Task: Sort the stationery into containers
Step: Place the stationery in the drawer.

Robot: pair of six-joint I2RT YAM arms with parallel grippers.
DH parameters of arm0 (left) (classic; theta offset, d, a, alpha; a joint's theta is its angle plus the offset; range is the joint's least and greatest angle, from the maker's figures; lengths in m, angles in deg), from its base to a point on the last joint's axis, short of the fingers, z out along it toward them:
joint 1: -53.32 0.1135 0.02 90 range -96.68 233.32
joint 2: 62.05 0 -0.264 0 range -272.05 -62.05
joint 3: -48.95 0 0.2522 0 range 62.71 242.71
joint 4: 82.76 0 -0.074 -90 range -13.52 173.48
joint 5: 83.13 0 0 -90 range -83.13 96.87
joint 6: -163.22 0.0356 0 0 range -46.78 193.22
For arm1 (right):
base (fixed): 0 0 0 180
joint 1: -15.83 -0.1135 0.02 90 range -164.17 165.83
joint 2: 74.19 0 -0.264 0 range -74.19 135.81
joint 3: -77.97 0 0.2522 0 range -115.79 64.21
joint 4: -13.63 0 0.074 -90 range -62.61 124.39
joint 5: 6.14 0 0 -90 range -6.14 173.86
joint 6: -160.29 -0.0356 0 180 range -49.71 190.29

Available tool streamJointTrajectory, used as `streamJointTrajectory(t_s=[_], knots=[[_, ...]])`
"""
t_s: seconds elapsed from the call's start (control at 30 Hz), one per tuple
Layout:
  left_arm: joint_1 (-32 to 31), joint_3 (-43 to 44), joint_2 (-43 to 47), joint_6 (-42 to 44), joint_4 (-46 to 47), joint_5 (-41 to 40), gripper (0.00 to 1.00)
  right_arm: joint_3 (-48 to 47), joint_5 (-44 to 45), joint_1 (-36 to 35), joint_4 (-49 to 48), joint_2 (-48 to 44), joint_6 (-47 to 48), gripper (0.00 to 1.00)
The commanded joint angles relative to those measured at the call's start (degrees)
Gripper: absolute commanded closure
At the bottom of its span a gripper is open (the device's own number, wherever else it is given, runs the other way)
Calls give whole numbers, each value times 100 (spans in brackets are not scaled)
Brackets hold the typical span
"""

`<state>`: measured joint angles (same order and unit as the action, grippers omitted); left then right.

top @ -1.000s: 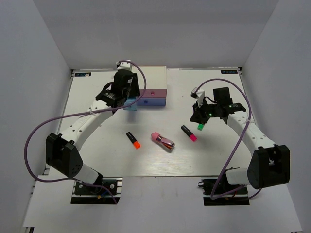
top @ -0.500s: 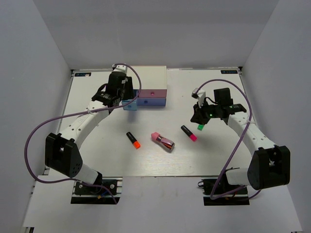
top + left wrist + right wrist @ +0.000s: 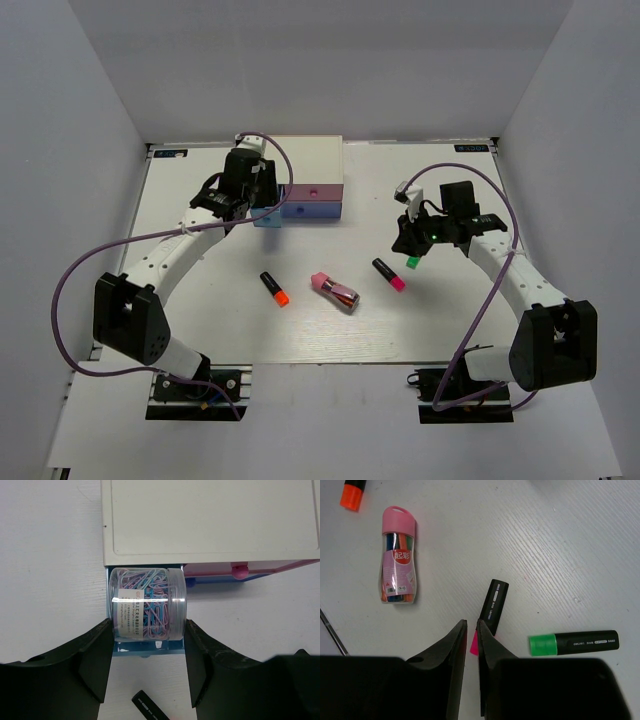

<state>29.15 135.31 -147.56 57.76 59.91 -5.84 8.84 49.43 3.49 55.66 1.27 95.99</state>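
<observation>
**Clip jar held at the open blue drawer**

The white cabinet fills the top of the left wrist view, with its light-blue drawer pulled out below, apparently to receive items. The left gripper pinches the clear jar of paper clips over it. At lower centre of the right wrist view, the right gripper is empty, its fingers nearly together above the magenta marker.

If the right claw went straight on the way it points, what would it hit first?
Probably the magenta-ended marker: its black body lies just ahead of the right claw, though depth is unclear.
</observation>
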Motion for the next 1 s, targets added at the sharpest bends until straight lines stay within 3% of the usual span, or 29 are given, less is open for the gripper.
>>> streamJointTrajectory(t_s=[0.0, 0.13, 0.23, 0.57, 0.63, 0.7, 0.8, 0.97], knots=[[26, 53, 96, 52, 64, 84, 58, -87, -28, 30, -111, 12, -38, 80], [26, 0, 96, 52, 63, 32, 38, -114, -46, 47, -111, 39, -29, 80], [26, 0, 96, 52, 63, -21, 31, -131, -54, 30, -94, 56, -38, 80], [26, 228, 167, 0, 63, 32, 28, -149, -46, 39, -59, 74, -20, 79], [-27, 228, 385, -53, 11, 84, 36, -149, -37, 47, -59, 65, 6, 79], [-27, 228, 579, -105, 11, 233, 68, -149, -37, 30, -41, 57, -3, 79], [-27, -96, 1097, -167, 11, 549, 100, -131, -54, 47, -41, 56, 23, 82], [-27, -869, 1924, -167, 195, 1621, 100, -131, -90, 30, -67, 83, 23, 84]])
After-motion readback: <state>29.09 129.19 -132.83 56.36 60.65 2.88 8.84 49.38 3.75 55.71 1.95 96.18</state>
